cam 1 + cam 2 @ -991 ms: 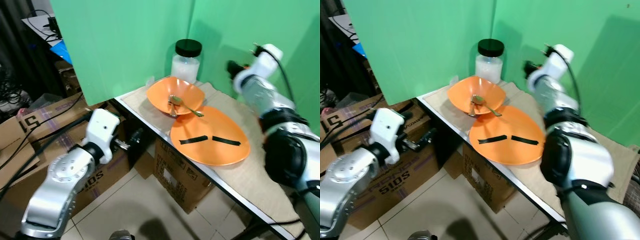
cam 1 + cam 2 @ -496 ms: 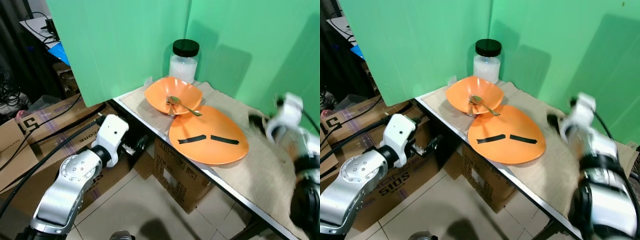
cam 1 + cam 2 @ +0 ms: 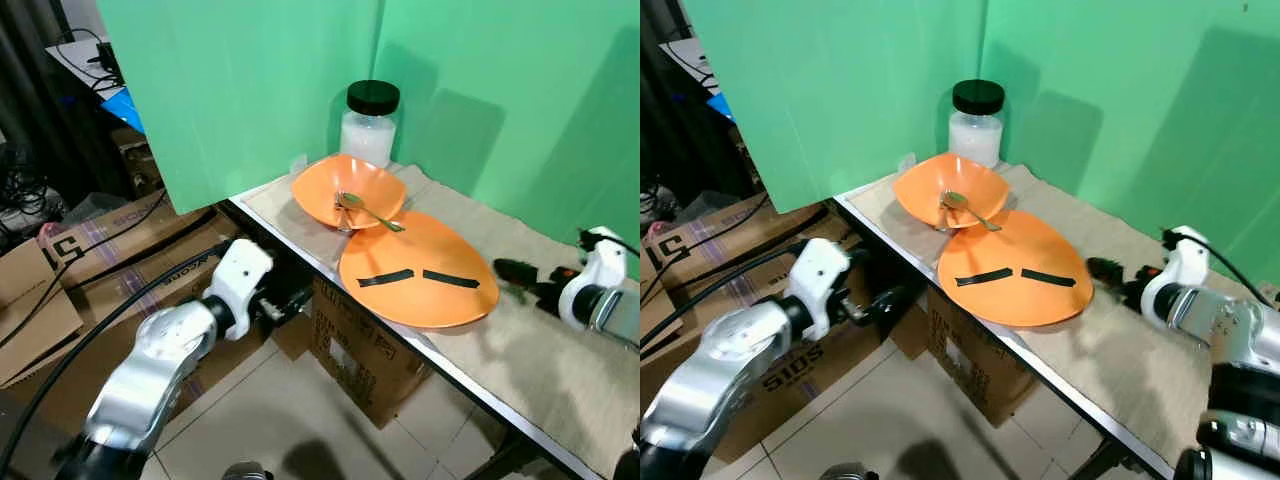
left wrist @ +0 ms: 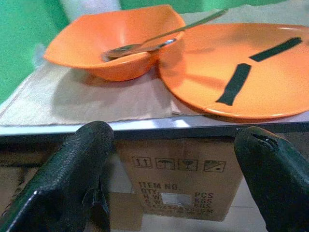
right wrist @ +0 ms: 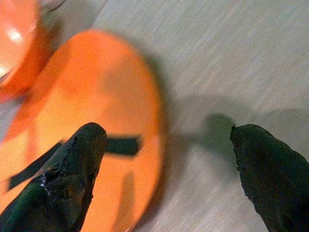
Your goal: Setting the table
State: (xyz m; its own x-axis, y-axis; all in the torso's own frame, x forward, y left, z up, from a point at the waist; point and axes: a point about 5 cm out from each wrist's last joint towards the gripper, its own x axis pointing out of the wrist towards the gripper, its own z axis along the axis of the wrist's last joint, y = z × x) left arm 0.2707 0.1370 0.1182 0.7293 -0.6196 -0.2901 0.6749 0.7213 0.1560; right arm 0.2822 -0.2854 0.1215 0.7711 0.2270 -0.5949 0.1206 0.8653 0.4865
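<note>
Since a second ago the right gripper (image 3: 1110, 268) has dropped from beside the jar to hover over the woven cloth, jaws apart. Just ahead of them lies the glossy orange plate (image 3: 420, 285) with two black strips. The left gripper (image 3: 296, 297), jaws apart, has advanced to just outside the table (image 3: 300, 240) edge, facing the squarish orange bowl (image 4: 116, 43) with its metal spoon (image 4: 140, 46).

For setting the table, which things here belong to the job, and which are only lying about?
Belong to the job:
round orange plate with two black strips
square orange bowl
metal spoon in the bowl

Lying about:
black-lidded glass jar of white powder
brown cardboard boxes
</note>
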